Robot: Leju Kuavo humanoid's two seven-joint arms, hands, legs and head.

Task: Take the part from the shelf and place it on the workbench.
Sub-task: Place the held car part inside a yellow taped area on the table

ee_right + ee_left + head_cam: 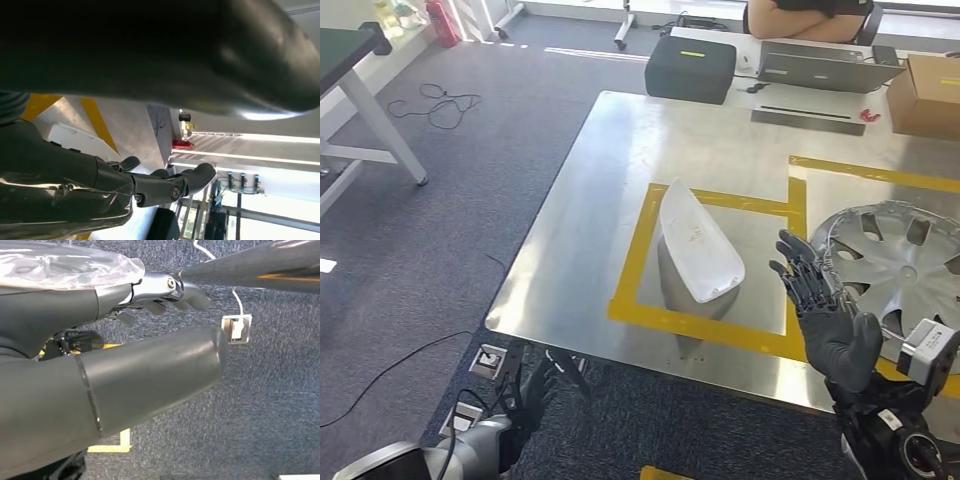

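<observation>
The white moulded part (pixel 695 243) lies on the steel workbench (pixel 576 230) inside a yellow taped rectangle (pixel 631 262). My right hand (pixel 822 310) hovers just to the right of it, fingers spread and straight, holding nothing; the right wrist view shows those fingers (pixel 166 182) stretched out over the bench with a white edge of the part (pixel 77 137) beyond them. My left hand (pixel 535 395) hangs low below the bench's front edge, over the carpet, with nothing in it. In the left wrist view its fingers (pixel 177 292) are loosely bent.
A silver wheel cover (pixel 897 265) lies on the bench right of my right hand. At the far end stand a dark case (pixel 691 68), a laptop (pixel 818 68) and a cardboard box (pixel 927 92); a person sits behind them. Floor sockets (pixel 490 360) and cables lie on the carpet.
</observation>
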